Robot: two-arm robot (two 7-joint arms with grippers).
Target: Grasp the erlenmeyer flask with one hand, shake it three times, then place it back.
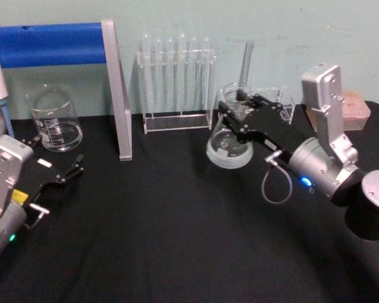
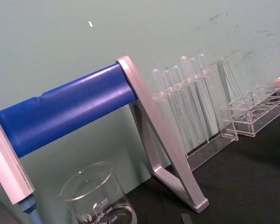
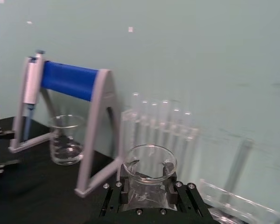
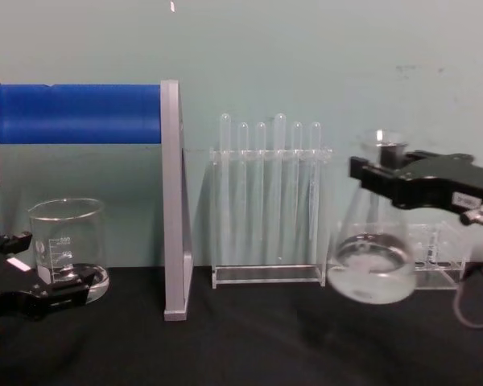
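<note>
The erlenmeyer flask (image 1: 227,149) hangs a little tilted over the right part of the black tabletop (image 1: 177,240), its base lifted off, and the right tool (image 1: 235,107) holds it tight by the neck. Around it, from big to small: the grey stand with a blue bar (image 1: 57,44) far to the left, the rack of test tubes (image 1: 177,82) behind and just left of the flask, a low clear rack (image 1: 283,104) right behind it, and the beaker (image 1: 54,120) under the blue bar. The left tool (image 1: 60,169) rests low before the beaker, fingers wide apart.
</note>
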